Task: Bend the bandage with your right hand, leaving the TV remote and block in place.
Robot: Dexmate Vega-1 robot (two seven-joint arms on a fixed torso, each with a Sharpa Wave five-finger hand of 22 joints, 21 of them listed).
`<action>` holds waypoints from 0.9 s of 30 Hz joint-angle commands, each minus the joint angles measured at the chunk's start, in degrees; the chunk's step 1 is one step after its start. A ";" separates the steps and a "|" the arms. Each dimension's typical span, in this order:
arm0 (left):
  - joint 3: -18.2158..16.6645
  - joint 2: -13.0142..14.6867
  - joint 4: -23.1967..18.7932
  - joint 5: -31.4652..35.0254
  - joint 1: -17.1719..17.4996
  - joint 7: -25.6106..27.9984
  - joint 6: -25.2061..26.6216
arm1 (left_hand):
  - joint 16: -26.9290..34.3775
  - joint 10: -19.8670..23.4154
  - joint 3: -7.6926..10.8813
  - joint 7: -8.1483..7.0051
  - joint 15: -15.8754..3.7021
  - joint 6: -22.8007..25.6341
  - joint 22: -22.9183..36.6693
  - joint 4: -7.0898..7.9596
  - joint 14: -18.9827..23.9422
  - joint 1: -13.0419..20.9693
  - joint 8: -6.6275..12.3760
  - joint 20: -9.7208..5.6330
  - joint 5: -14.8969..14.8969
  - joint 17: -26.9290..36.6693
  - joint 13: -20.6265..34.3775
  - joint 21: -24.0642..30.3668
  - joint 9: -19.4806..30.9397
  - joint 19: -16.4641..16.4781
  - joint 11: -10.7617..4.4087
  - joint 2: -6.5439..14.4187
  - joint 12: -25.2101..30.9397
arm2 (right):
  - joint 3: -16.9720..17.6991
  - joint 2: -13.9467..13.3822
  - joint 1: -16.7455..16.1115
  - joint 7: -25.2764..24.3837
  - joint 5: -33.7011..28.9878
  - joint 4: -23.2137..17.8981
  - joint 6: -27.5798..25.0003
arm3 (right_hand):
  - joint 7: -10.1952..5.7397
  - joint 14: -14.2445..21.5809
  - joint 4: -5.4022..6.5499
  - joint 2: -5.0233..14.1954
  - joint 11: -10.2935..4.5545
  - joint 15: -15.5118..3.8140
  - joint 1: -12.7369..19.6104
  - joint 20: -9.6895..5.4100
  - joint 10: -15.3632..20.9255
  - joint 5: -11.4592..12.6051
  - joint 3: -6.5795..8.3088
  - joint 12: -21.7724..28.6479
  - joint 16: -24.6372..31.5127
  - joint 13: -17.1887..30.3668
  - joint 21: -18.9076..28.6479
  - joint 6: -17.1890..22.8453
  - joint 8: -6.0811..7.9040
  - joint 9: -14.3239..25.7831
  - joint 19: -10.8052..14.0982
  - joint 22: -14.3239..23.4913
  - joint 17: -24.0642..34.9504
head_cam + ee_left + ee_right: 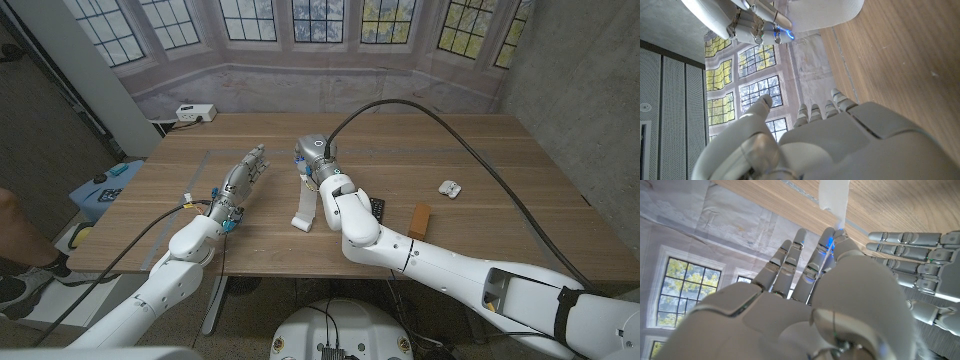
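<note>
A white bandage (304,208) runs as a strip from the table up to my right hand (318,165), which pinches its upper end; the lower end lies on the wood. In the right wrist view the bandage (832,195) meets my fingertips (839,230) while the other fingers stay stretched out. The black TV remote (377,209) lies just right of my right forearm, partly hidden by it. The brown block (420,220) lies further right. My left hand (243,176) hovers left of the bandage, fingers straight and holding nothing; it appears as my left hand (912,255) in the right wrist view.
A small white case (449,188) sits on the right part of the table (500,150). A white power strip (195,112) lies at the far left corner. A person's leg (12,235) is at the left edge, beside blue items on the floor.
</note>
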 commanded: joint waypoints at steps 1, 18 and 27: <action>0.27 -0.39 0.81 0.09 -0.74 -0.43 -0.30 | 0.11 0.18 -0.29 -0.07 0.47 -0.12 0.31 -0.08 0.12 0.47 0.00 0.03 0.11 0.17 0.31 -0.19 0.08 0.64 -0.20 -0.01 -0.15 | 0.30 0.34 -1.42 0.77 -0.74 -0.99 -0.48 | 0.10 0.50 -0.08 -0.12 -0.05 -8.40 0.45 -4.14 0.25 0.25 -0.25 0.32 0.38 0.16 -0.11 0.60 -0.03 0.29 0.52 0.23 0.17; -0.05 0.37 -0.34 0.44 0.03 0.46 0.15 | 0.10 0.18 -0.38 -0.05 0.48 -0.07 0.31 -0.08 0.07 0.51 0.02 0.05 0.11 0.18 0.31 -0.22 0.08 0.64 -0.27 0.01 -0.15 | 0.43 -0.03 -3.11 -0.77 0.44 -0.83 1.33 | 0.15 0.61 0.03 -0.03 0.04 -8.39 0.43 -3.97 0.41 0.28 -0.60 0.33 0.46 0.15 -0.10 0.74 -0.12 0.33 0.57 0.23 0.24; -0.11 0.71 -1.95 1.14 1.13 1.79 0.39 | 0.09 0.15 -0.40 -0.06 0.43 -0.02 0.31 -0.09 0.05 0.54 0.03 0.04 0.11 0.18 0.31 -0.23 0.08 0.63 -0.27 0.02 -0.16 | 1.00 -1.76 -4.50 -1.02 0.48 -2.70 2.18 | 0.15 0.71 0.07 0.03 0.14 -8.41 0.42 -4.01 0.51 0.29 -0.77 0.33 0.51 0.11 -0.08 0.77 -0.18 0.35 0.63 0.23 0.28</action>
